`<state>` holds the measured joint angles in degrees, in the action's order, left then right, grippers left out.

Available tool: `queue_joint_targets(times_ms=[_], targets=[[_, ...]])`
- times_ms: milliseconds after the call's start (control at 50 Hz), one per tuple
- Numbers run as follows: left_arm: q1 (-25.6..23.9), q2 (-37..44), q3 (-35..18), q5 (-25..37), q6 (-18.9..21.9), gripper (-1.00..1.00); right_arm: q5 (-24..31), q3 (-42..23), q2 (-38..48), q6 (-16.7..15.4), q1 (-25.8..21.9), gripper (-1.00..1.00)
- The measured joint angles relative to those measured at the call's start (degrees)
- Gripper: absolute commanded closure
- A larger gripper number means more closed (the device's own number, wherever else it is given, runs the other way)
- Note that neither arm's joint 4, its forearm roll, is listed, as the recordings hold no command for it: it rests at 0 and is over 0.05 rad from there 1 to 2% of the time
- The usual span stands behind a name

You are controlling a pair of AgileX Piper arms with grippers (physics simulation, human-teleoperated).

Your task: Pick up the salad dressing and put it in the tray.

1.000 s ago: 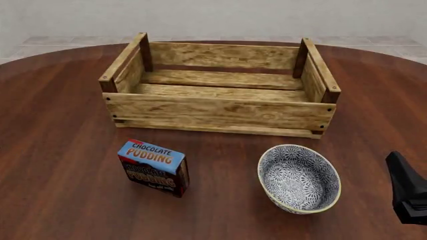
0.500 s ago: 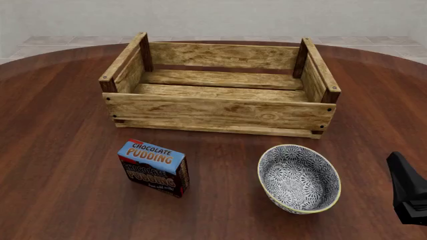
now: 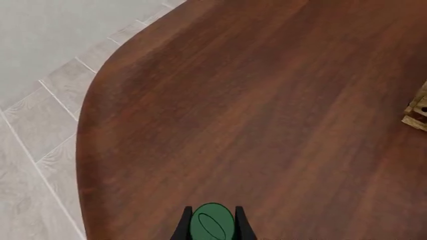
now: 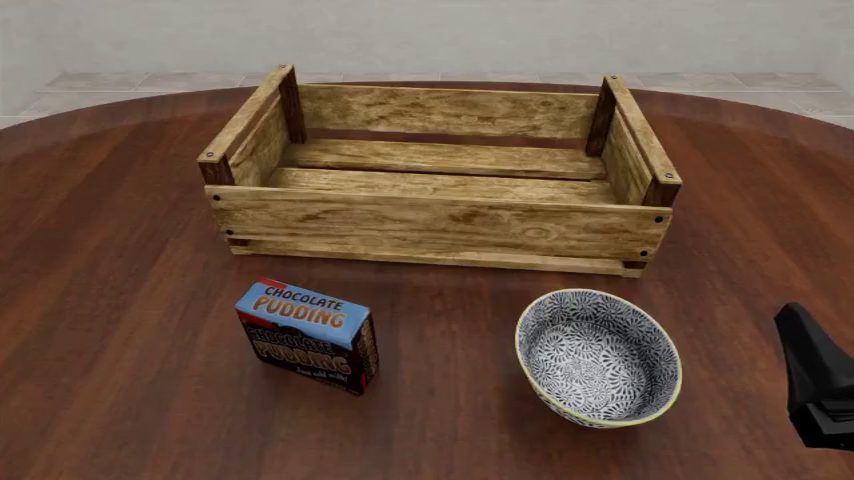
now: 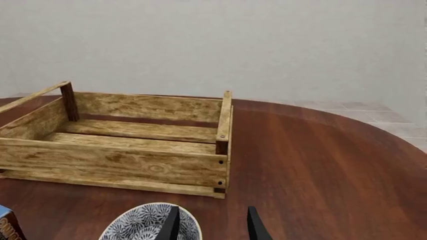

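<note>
While seen only in left wrist view, salad dressing (image 3: 212, 226) sits clamped at green top between left gripper (image 3: 212, 230) fingers, above table (image 4: 120, 400) edge; absent from front view. Judged light, rigid, smooth-walled; slip risk, body grip preferred. Tray (image 4: 441, 185) well apart. Right gripper (image 5: 212, 225) fingers parted, empty, beside patterned bowl (image 4: 598, 356). Chocolate pudding box (image 4: 307, 335) left untouched.

Front view: right pincer (image 4: 817, 385), dark shape at counter (image 4: 120, 330) edge beside bowl (image 4: 598, 356), shifted marginally away from bowl toward frame edge across the three instants; displacement barely perceptible. Its elevation and orientation relative to bowl: no discernible alteration. No other displacement visible.
</note>
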<state>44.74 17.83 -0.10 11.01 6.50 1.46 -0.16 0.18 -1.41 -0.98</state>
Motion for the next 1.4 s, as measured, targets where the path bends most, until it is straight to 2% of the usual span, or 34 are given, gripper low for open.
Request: queue_joint_targets(times_ms=[240,600,1040,1200,1400], targets=[[-2.83,-6.82,0.10,4.69,-0.30,1.00,-0.08,-0.02,0.00,0.21,0.16,-1.00],[-8.41,-12.64,-1.64,6.61,-1.65,1.00,-0.08,-0.08,-0.01,0.52,0.50,-1.00],[-20.19,-16.84,-7.13,10.51,-2.02,1.00,-0.02,-0.12,0.00,0.77,0.65,-1.00],[-25.51,-16.03,-9.78,10.89,-2.55,1.00,-0.13,-0.11,0.10,0.92,0.65,-1.00],[-31.46,-14.22,-12.76,9.87,-1.29,1.00,-0.16,-0.12,0.08,1.01,0.74,-1.00]])
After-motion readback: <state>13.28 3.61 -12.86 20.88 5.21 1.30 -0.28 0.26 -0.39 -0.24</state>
